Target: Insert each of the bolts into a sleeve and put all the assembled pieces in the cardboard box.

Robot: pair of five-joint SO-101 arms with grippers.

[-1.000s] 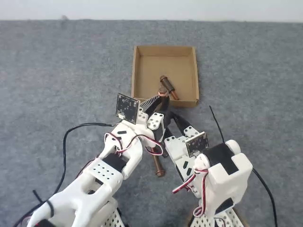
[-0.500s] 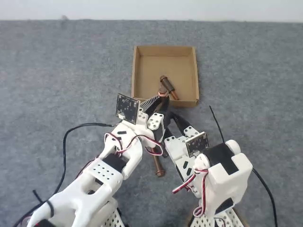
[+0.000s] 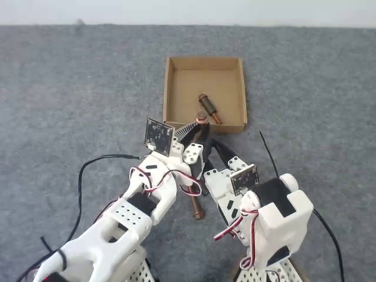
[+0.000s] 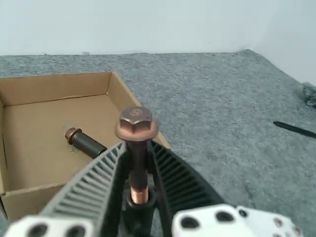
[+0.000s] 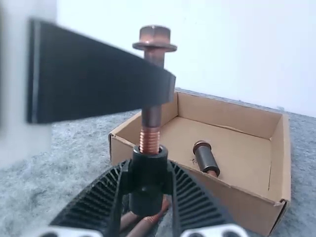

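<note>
My left gripper is shut on the shaft of a copper bolt, held upright just in front of the cardboard box. The bolt's threaded end sits in the mouth of a black sleeve. My right gripper is shut on that sleeve from below. In the high view both grippers meet at the box's near wall, the left gripper above and the bolt head on top. One assembled bolt and sleeve lies inside the box.
A loose bolt lies on the grey carpet between the two arm bases. A black cable curves across the carpet on the left. Open carpet lies to the left and right of the box.
The left gripper and its bolt have shifted slightly toward the arms, down onto the sleeve. The right arm has stayed put.
</note>
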